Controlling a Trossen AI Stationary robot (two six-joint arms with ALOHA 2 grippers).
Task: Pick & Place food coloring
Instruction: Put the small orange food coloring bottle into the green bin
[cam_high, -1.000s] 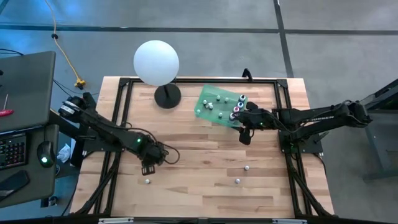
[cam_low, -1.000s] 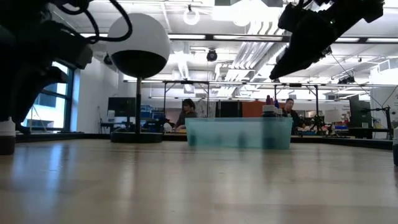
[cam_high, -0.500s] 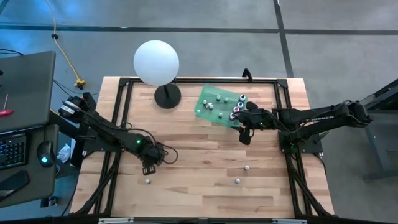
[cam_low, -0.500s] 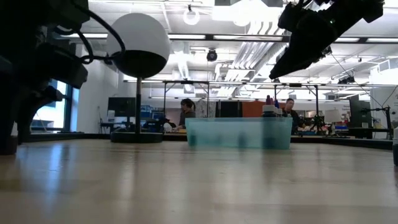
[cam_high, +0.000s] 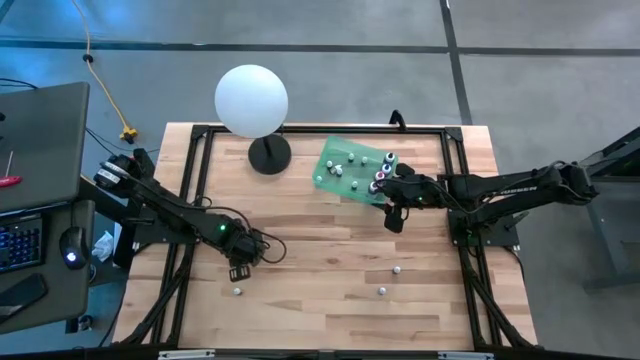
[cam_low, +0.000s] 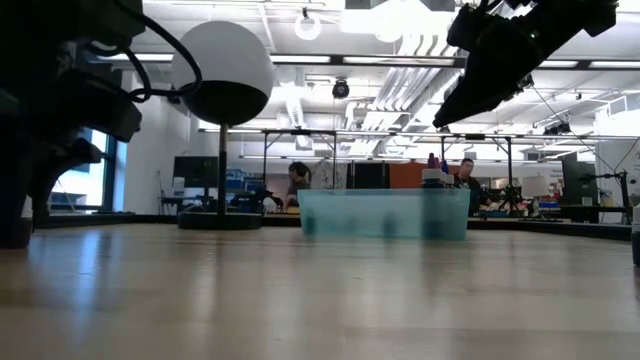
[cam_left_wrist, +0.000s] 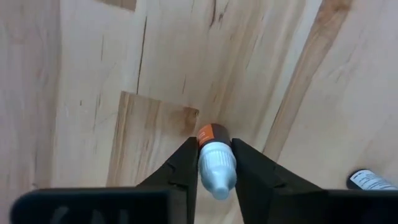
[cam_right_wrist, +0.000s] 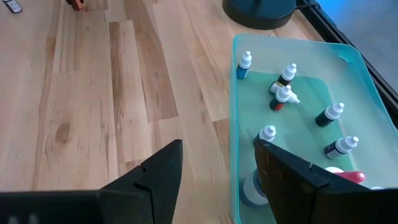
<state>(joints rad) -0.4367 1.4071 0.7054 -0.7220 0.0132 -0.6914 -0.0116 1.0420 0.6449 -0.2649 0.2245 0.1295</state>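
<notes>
In the left wrist view a small food coloring bottle (cam_left_wrist: 214, 134), orange-brown with a whitish cap, stands between the fingers of my left gripper (cam_left_wrist: 214, 144), which is shut on it. In the high view that gripper (cam_high: 240, 268) is low over the table's left near part and hides the bottle. Another bottle (cam_high: 237, 291) stands just nearer, and two more (cam_high: 396, 269) (cam_high: 381, 291) stand on the table's right near part. My right gripper (cam_high: 392, 218) is open and hovers at the near right corner of the green tray (cam_high: 340, 180), which holds several bottles (cam_right_wrist: 283, 94). My left gripper pinches the bottle between its two fingers (cam_left_wrist: 186, 158) at the whitish cap (cam_left_wrist: 217, 171). It comes from above, pointing down. The bottle is upright, its orange-brown body (cam_left_wrist: 213, 132) toward the wood. I cannot tell whether its base is on the table.
A white globe lamp (cam_high: 251, 100) on a dark round base (cam_high: 269, 153) stands at the far side, left of the tray. A black frame (cam_high: 300, 128) runs round the table's edges. Bare wood lies between the two arms. People sit in the room beyond the table (cam_low: 297, 183).
In the low view my left gripper has come down over the bottle at the table's left, which showed bare a second ago and is now hidden behind the fingers. My right arm has kept still.
</notes>
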